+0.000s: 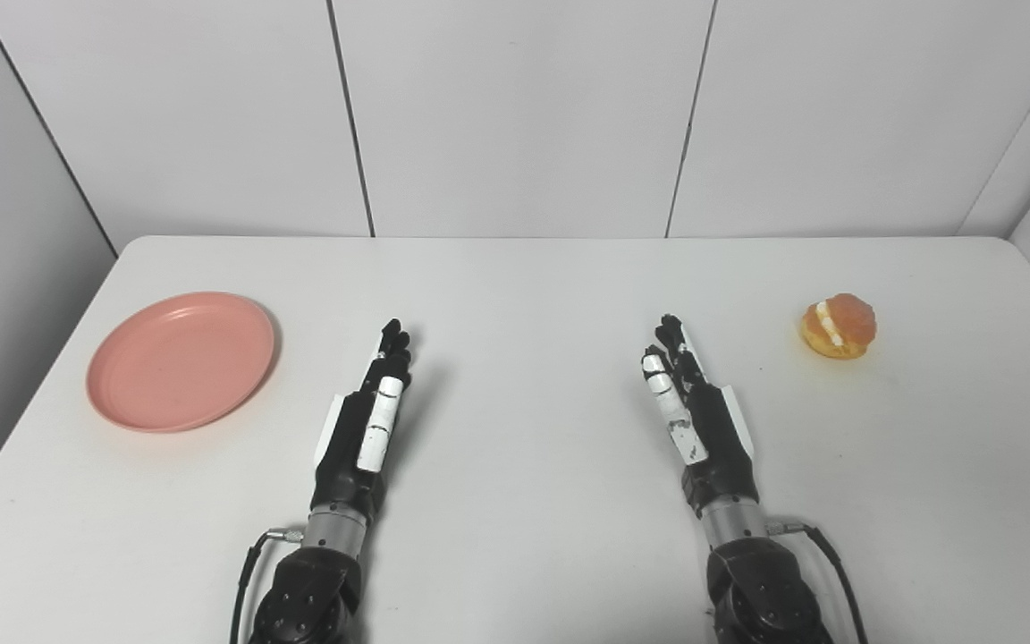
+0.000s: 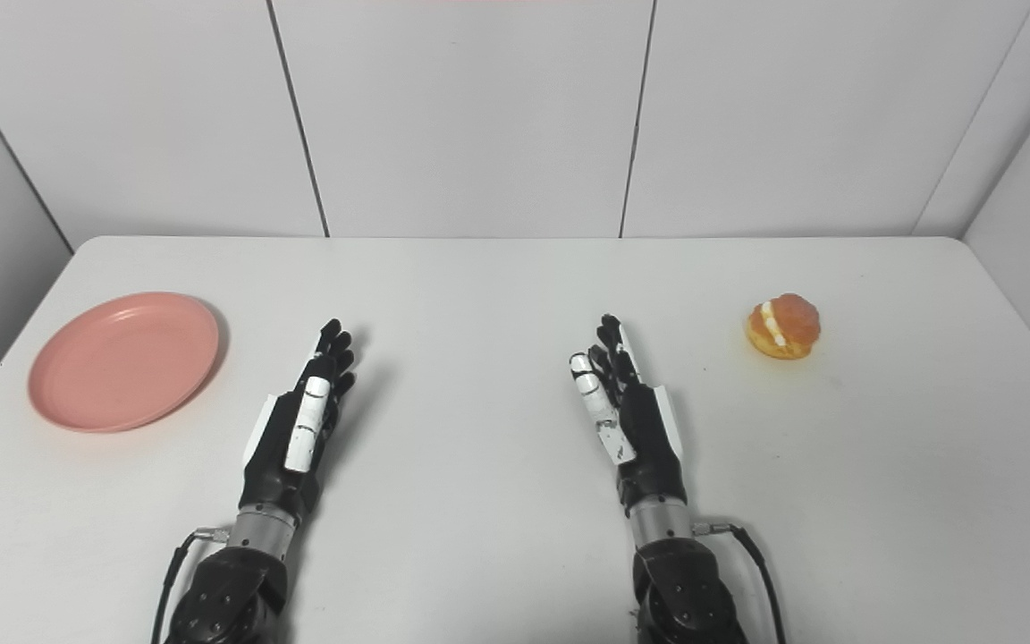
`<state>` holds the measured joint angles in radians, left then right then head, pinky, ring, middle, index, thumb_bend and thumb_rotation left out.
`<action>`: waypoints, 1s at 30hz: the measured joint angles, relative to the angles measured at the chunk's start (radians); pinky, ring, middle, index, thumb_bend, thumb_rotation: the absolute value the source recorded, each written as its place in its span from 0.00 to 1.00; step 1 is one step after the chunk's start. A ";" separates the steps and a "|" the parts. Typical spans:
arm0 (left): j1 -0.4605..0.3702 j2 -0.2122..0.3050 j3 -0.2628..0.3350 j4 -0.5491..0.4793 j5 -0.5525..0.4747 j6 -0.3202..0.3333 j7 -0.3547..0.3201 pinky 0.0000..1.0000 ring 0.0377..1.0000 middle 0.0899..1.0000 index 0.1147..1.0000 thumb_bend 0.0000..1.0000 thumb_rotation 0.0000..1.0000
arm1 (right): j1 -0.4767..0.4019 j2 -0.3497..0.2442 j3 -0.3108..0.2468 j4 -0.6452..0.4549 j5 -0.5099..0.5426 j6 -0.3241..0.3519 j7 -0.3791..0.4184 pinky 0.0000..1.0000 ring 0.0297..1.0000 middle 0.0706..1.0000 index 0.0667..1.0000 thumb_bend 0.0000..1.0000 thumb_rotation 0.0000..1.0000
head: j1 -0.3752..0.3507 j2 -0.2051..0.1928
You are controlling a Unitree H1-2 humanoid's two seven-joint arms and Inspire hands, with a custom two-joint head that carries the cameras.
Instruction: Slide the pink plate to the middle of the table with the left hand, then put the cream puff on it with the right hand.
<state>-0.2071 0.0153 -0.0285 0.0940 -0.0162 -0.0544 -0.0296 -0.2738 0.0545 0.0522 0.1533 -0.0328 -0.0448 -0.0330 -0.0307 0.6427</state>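
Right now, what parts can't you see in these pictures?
- Both views: underside of the round pink plate, hidden by the plate itself.
- Far side of the golden cream puff, facing away.
- Palms of the black left hand and right hand, turned edge-on.
- Upper arms, cut off by the bottom edge.

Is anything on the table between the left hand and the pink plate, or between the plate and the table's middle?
Nothing visible. Bare table separates the left hand from the pink plate, and only that hand lies toward the middle.
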 measured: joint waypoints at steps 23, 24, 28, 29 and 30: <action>-0.016 -0.026 -0.043 0.035 0.078 0.001 0.041 1.00 1.00 1.00 1.00 0.64 1.00 | -0.032 -0.084 -0.040 0.057 0.126 -0.059 0.111 1.00 1.00 1.00 1.00 0.60 0.87 | 0.382 -0.129; -0.022 -0.033 -0.044 0.046 0.082 -0.007 0.047 1.00 1.00 1.00 1.00 0.64 1.00 | -0.035 -0.089 -0.040 0.065 0.126 -0.068 0.114 1.00 1.00 1.00 1.00 0.59 0.88 | 0.383 -0.130; -0.039 -0.066 -0.046 0.074 0.082 -0.025 0.057 1.00 1.00 1.00 1.00 0.65 1.00 | -0.043 -0.097 -0.041 0.088 0.122 -0.113 0.124 1.00 1.00 1.00 1.00 0.54 0.91 | 0.388 -0.147; -0.044 -0.076 -0.043 0.081 0.074 -0.030 0.057 1.00 1.00 1.00 1.00 0.65 1.00 | -0.044 -0.098 -0.042 0.091 0.123 -0.127 0.127 1.00 1.00 1.00 1.00 0.53 0.90 | 0.388 -0.147; -0.049 -0.084 -0.039 0.088 0.069 -0.031 0.058 1.00 1.00 1.00 1.00 0.66 1.00 | -0.047 -0.098 -0.044 0.096 0.124 -0.133 0.128 0.99 0.99 1.00 1.00 0.54 0.89 | 0.390 -0.147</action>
<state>-0.2560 -0.0683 -0.0670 0.1818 0.0531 -0.0851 0.0279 -0.3213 -0.0440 0.0080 0.2492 0.0909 -0.1777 0.0948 0.3589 0.4955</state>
